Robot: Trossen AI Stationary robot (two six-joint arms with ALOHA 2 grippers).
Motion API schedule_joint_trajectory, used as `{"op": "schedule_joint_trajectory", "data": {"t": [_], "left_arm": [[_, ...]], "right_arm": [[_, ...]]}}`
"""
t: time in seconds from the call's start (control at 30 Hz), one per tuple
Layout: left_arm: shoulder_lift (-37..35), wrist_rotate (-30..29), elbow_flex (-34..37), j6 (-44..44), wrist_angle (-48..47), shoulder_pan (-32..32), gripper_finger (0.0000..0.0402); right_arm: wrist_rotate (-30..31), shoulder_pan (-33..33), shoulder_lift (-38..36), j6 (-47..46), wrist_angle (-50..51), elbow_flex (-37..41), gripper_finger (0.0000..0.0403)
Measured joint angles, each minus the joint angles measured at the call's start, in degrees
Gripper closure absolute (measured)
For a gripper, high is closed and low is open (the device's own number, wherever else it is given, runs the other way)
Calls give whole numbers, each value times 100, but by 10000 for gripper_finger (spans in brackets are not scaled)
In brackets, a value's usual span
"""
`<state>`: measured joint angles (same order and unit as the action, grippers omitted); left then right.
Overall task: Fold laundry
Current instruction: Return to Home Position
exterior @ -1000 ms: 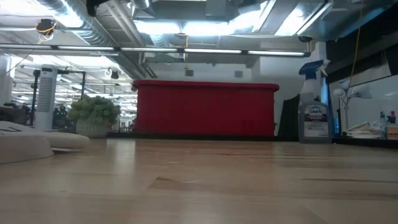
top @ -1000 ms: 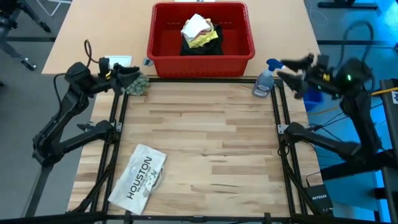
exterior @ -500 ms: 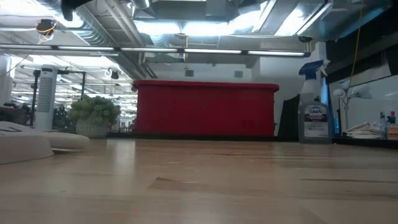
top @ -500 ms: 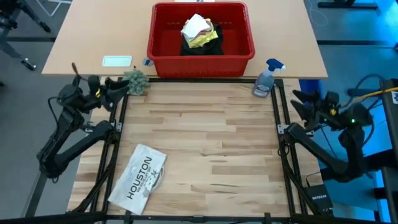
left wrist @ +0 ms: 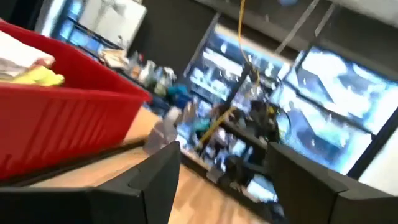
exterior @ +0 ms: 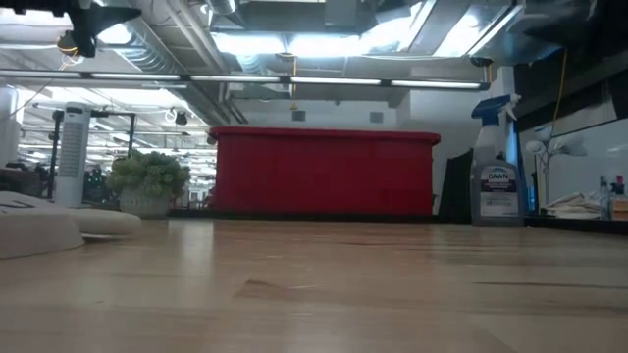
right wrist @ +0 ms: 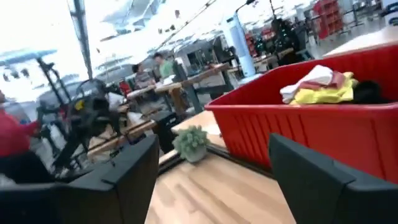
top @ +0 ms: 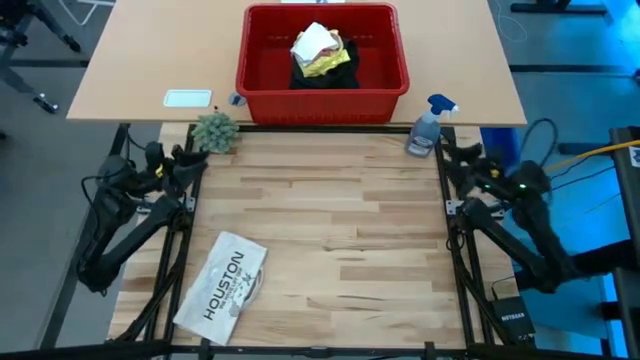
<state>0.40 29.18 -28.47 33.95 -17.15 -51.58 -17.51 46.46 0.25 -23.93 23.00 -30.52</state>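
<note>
The laundry (top: pixel 322 50) lies heaped in the red basket (top: pixel 262 84) at the table's far edge: white cloth on top, yellow under it, dark cloth at the bottom. It also shows in the right wrist view as laundry (right wrist: pixel 320 87) and in the left wrist view as laundry (left wrist: pixel 28 68). My left gripper (top: pixel 186 160) stands open over the table's left edge, near the far corner. My right gripper (top: pixel 456 158) stands open over the right edge. Both point level toward the basket and have nothing between their fingers.
A flat white item printed HOUSTON (top: pixel 224 285) lies near the front left. A small plant (top: pixel 216 132) stands by the left gripper and a spray bottle (top: pixel 427 128) by the right one. The bare wooden top (top: pixel 320 220) lies between the arms. People show in the room beyond.
Both arms have sunk and folded back. My left gripper has come down and toward the near edge, away from the plant. My right gripper has dropped from beside the spray bottle's top to a lower place at the right edge. Both have stayed open. The laundry has not moved.
</note>
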Motion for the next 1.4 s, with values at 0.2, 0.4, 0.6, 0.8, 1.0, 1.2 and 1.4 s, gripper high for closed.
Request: {"op": "schedule_joint_trajectory", "data": {"t": [0.2, 0.4, 0.6, 0.8, 1.0, 1.2, 1.4], "left_arm": [[-4, 52, 30, -715, -298, -1, 174], [-3, 363, 469, -1001, 96, 94, 174], [-4, 488, 1347, -806, 1429, 262, 174], [-4, 468, 2445, -100, 2896, 409, 174], [-1, -128, 2793, 134, 2955, 592, 174], [5, -434, 2793, 265, 2494, 624, 174], [23, -458, 2793, 161, 2113, 624, 174]], "right_arm": [[-338, 0, -2, -432, -1884, 1466, 114], [-556, 0, -4, -573, -2613, 2604, 114], [-497, 0, -4, -379, -2998, 3002, 114], [-518, 0, -4, -153, -2856, 3005, 114], [-600, 2, -3, -184, -2690, 3005, 114], [-355, 2, 26, -269, -2670, 3007, 114], [-353, 4, 26, -277, -2668, 3009, 114]]}}
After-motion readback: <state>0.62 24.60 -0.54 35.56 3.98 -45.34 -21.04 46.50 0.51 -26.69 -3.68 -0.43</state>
